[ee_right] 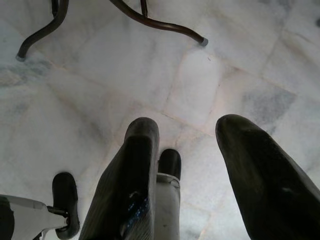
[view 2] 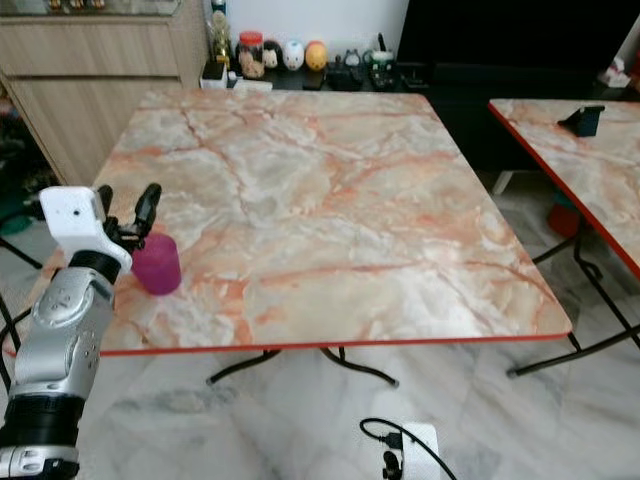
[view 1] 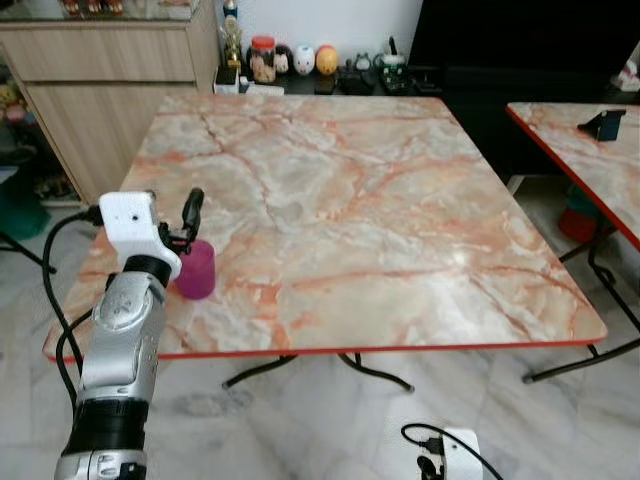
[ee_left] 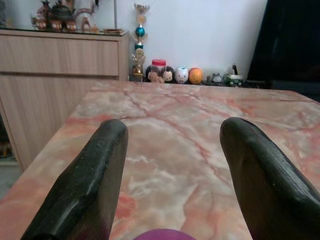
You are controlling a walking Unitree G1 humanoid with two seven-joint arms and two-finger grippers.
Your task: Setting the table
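The purple cup (view 1: 196, 269) stands at the lower left of the frame, near the marble surface (view 1: 360, 200) edge. The left end effector (view 2: 127, 214) sits directly above it, fingers spread; the wrist housing hides part of the cup. The right end effector (ee_right: 185, 150), spread, hangs over the floor (ee_right: 100, 75), cut off at the head view's bottom edge.

Two marble tables (view 1: 380, 190) (view 1: 590, 160) — one purple cup (view 1: 195, 270) — two hands (ee_left: 172, 150) (ee_right: 187, 150).

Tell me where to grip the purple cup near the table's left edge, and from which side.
Grip the purple cup across its straight side wall, from the near left edge: it stands upright, and the open left gripper is still above it.
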